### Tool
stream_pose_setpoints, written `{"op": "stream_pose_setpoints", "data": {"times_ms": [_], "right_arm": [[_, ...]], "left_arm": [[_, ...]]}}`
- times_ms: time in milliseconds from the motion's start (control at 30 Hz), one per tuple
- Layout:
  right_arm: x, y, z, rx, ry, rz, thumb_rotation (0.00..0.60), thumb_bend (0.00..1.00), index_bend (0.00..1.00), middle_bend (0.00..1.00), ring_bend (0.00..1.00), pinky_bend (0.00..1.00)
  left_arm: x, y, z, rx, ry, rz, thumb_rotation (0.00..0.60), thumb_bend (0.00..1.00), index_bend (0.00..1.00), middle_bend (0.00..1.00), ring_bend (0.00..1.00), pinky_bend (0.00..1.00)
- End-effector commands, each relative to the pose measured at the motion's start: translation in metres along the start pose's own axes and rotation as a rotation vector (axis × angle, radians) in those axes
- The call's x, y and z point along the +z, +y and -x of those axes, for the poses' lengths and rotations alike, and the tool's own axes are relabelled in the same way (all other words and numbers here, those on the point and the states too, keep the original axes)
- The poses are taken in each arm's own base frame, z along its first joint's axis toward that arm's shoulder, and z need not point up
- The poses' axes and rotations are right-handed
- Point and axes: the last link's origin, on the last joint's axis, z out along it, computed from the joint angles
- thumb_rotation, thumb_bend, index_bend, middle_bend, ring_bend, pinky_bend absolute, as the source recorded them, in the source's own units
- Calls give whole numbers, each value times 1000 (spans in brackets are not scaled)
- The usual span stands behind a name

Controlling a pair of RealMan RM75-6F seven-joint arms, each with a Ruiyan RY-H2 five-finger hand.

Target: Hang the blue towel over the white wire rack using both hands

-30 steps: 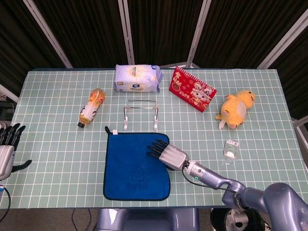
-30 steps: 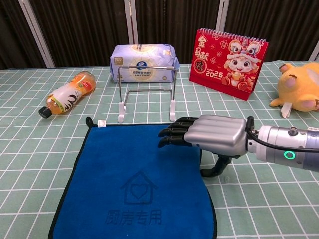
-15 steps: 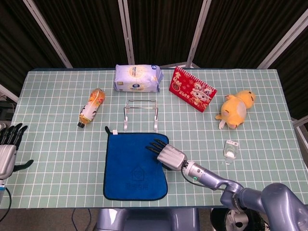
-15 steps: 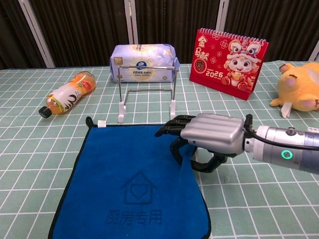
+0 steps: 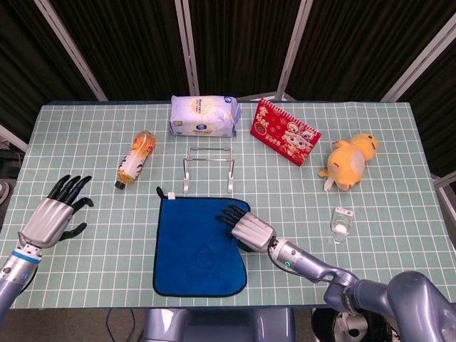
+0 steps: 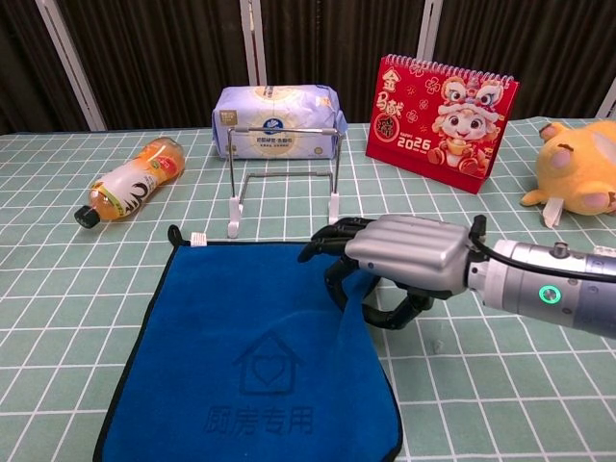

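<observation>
The blue towel (image 5: 196, 246) (image 6: 252, 354) lies flat on the table's near side, with its far right corner bunched. My right hand (image 5: 244, 225) (image 6: 397, 261) grips that corner, fingers curled around the cloth and the thumb under it. The white wire rack (image 5: 208, 169) (image 6: 284, 178) stands upright just behind the towel. My left hand (image 5: 55, 214) hovers over the table's left side with its fingers spread and holds nothing; it shows only in the head view.
Behind the rack lies a light purple tissue pack (image 5: 204, 115) (image 6: 277, 121). An orange drink bottle (image 5: 135, 159) (image 6: 130, 181) lies at the left. At the right are a red desk calendar (image 5: 285, 131) (image 6: 443, 109), a yellow plush toy (image 5: 349, 160) (image 6: 577, 180) and a small white bottle (image 5: 342, 224).
My right hand has closed on the towel's far right corner and pulled it up and inward. My left hand has moved in from the left edge over the table.
</observation>
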Motion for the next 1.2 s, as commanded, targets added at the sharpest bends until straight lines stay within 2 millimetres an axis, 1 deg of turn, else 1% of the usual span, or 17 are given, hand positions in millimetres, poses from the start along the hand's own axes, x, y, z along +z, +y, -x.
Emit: {"op": "stream_pose_setpoints", "data": {"times_ms": [33, 233, 433, 567, 733, 1000, 1200], "right_arm": [[1, -1, 1, 16, 2, 7, 600, 559, 576, 111, 0, 49], [3, -4, 0, 32, 10, 8, 600, 560, 575, 112, 0, 50], [4, -8, 1, 48, 17, 4, 600, 560, 576, 112, 0, 50], [4, -9, 1, 63, 22, 4, 600, 560, 575, 112, 0, 61], [5, -9, 2, 73, 26, 5, 600, 560, 576, 112, 0, 64], [6, -8, 0, 68, 27, 8, 600, 560, 586, 112, 0, 64], [5, -7, 0, 75, 29, 12, 600, 561, 591, 112, 0, 64]], "left_arm": [[32, 24, 28, -65, -34, 163, 600, 260, 401, 0, 0, 0], [44, 35, 52, -97, -57, 232, 600, 259, 415, 0, 0, 0], [53, 51, 68, -158, -77, 280, 600, 260, 415, 0, 0, 0], [57, 61, 76, -194, -84, 289, 600, 260, 415, 0, 0, 0], [63, 73, 91, -227, -118, 298, 600, 261, 415, 0, 0, 0], [70, 79, 103, -198, -145, 308, 600, 259, 415, 0, 0, 0], [71, 85, 108, -207, -151, 316, 600, 261, 414, 0, 0, 0]]}}
